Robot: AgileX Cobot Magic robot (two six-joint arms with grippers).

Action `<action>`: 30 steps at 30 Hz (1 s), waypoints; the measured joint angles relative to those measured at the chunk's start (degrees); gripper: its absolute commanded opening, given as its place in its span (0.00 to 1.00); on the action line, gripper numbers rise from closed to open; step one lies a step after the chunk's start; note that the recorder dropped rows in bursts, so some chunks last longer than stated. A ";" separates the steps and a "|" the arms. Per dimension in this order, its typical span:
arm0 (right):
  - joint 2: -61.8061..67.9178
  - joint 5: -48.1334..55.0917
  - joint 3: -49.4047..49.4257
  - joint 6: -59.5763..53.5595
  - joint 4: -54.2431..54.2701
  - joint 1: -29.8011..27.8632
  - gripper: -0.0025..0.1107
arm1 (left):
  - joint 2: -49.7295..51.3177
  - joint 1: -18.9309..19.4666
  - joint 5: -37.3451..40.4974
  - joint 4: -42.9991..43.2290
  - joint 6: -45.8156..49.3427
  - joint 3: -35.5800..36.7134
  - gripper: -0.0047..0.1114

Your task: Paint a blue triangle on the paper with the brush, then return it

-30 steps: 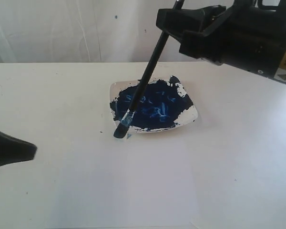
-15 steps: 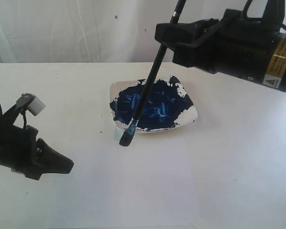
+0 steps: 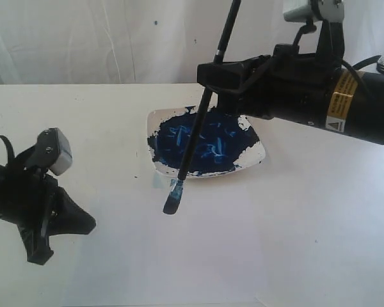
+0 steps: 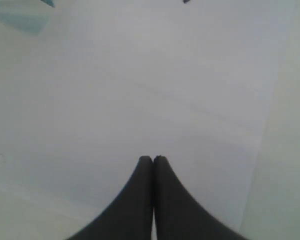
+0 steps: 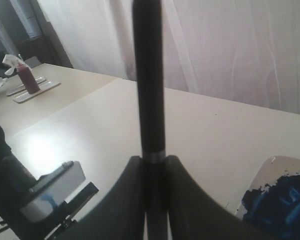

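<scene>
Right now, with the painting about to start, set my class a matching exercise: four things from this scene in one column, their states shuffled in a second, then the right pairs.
Things
1. brush
2. dish
3. left gripper
4. paper

States
A. shut, holding nothing
B. white, no blue shape drawn on it
C. clamped in the right gripper, bristles pointing down
D. smeared with dark blue paint

Pairs: 1-C; 2-D; 3-A; 4-B
</scene>
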 measured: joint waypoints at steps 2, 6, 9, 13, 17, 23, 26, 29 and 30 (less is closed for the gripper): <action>0.39 -1.25 0.00 -0.52 0.00 0.00 0.02 | 0.00 -3.49 -0.29 8.69 -6.61 -1.59 0.04; 0.62 -2.01 0.00 -0.88 -0.10 0.00 0.02 | 0.00 -8.85 -1.58 24.07 -20.68 -3.14 0.04; 0.62 -2.17 0.00 -0.88 -0.10 0.00 0.02 | 0.00 -11.02 -2.81 27.25 -24.19 -3.28 0.04; 0.87 -2.40 0.00 -0.88 -0.10 0.00 0.02 | 0.00 -12.21 -4.54 28.14 -25.16 -3.28 0.04; 1.33 -2.40 0.00 -0.88 -0.10 0.00 0.02 | 0.61 -12.26 -8.09 28.26 -25.39 -3.14 0.04; 1.47 -2.40 0.00 -0.88 -0.10 0.00 0.02 | 3.37 -12.26 -10.08 28.01 -25.50 -2.24 0.04; 1.47 -2.40 0.00 -0.88 -0.10 0.00 0.02 | 4.58 -12.26 -10.19 28.01 -25.50 -2.24 0.04; 1.47 -2.40 0.00 -0.88 -0.10 0.00 0.02 | 4.96 -12.26 -10.32 27.90 -25.50 -2.24 0.04; 1.47 -2.40 0.00 -0.88 -0.10 0.00 0.02 | 4.96 -12.26 -10.32 27.91 -25.50 -2.24 0.04</action>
